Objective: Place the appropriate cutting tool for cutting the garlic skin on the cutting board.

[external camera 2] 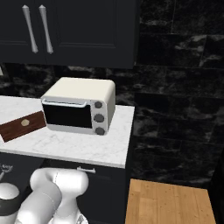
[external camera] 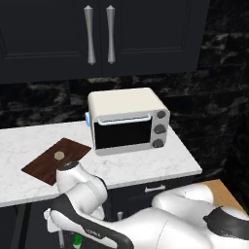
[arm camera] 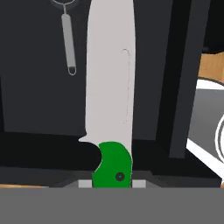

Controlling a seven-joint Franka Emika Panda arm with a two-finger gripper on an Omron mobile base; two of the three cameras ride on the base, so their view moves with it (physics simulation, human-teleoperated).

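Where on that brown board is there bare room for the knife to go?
The cutting board carries just the small garlic near its middle, so its bare wood around that lump is free. Bare marble counter also lies in front of the toaster oven. Crowding is beside the oven, close to the board's right corner.

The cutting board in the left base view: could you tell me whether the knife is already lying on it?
No, the cutting board carries only the small garlic.

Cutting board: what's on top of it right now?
Only the garlic sits on the cutting board, near its middle. No knife there. The board's near edge is partly covered by the arm in the left base view.
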